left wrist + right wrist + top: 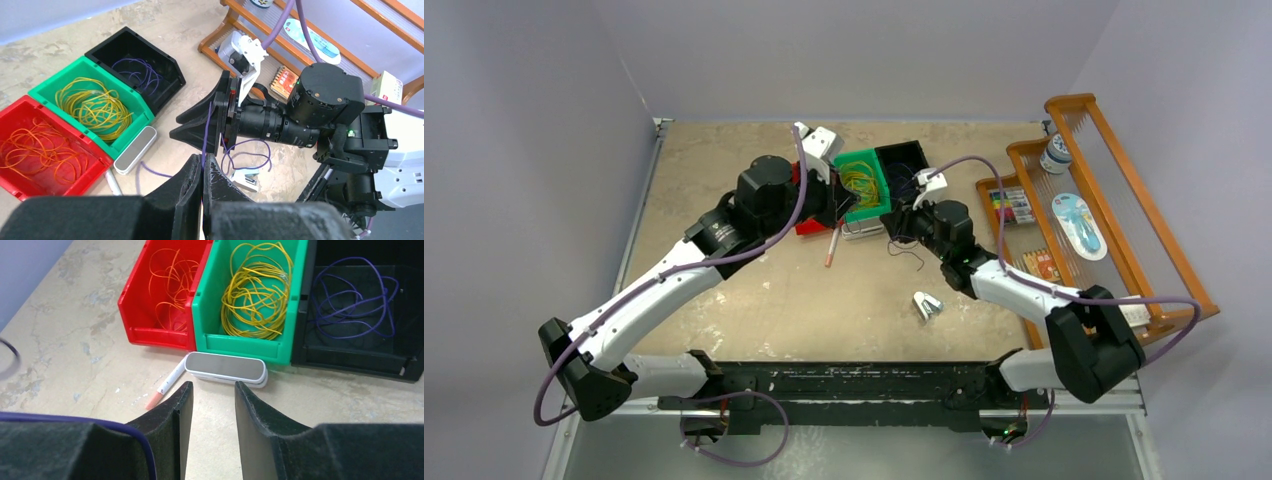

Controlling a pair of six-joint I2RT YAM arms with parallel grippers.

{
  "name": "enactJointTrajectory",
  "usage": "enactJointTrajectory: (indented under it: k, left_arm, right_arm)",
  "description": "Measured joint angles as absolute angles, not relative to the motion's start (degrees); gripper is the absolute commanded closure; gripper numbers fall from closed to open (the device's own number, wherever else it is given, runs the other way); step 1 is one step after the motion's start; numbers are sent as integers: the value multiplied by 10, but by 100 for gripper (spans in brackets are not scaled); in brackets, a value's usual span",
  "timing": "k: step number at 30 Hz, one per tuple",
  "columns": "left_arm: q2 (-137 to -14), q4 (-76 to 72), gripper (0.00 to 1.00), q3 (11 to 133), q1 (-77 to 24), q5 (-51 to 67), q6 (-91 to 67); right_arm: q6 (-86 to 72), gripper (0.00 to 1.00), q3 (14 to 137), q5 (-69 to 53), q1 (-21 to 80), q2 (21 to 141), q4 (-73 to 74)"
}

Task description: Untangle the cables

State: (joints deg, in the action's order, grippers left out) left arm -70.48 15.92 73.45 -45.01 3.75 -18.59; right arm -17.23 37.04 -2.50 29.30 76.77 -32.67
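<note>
Left gripper is clenched on 1 thin purple cable. The strand runs from its fingertips up to the right gripper's fingers. The rest hangs in a loose loop in the air by the right gripper.

Right gripper has its jaws apart with bare table showing between them, so nothing is gripped. A purple strand crosses its body at lower left. Can't tell from the left wrist view whether the strand touches its fingers.

3 bins sit side by side:
- red bin with orange cables
- green bin with yellow cables
- black bin with purple cables

Colours look sorted, so the step in hand is likely 1 leftover purple strand being drawn out between the 2 arms. I'd judge this is late in the task.

Next move is probably for the right gripper to pinch the strand or back off. The left would then carry it to the black bin. The trailing loop needs keeping clear of the marker and the flat grey case just in front of the green bin. Risks are the thin wire slipping from the pinch or snagging on the right arm.
</note>
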Motion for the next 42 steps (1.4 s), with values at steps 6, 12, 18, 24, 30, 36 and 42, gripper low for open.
enactJointTrajectory:
  k: [6,12,18,24,30,36,42]
  left_arm:
    - [-704,199,100,765,-450,10,-169]
    - [-685,222,100,809,-450,-25,-150]
    - [-667,244,100,841,-450,-63,-128]
    - [-665,280,100,867,-450,-105,-109]
    - [-664,301,100,907,-450,-152,-96]
    - [-663,325,100,940,-450,-189,-88]
    - [-662,336,100,978,-450,-230,-77]
  right_arm:
    - [-174,57,362,-37,295,789,-364]
    - [-178,46,344,-37,292,822,-370]
    - [-180,45,337,-37,292,832,-379]
    - [-180,40,336,-36,292,837,-391]
    - [-182,36,332,-36,292,851,-399]
    - [-182,33,331,-36,292,851,-414]
    - [-182,29,325,-35,292,860,-420]
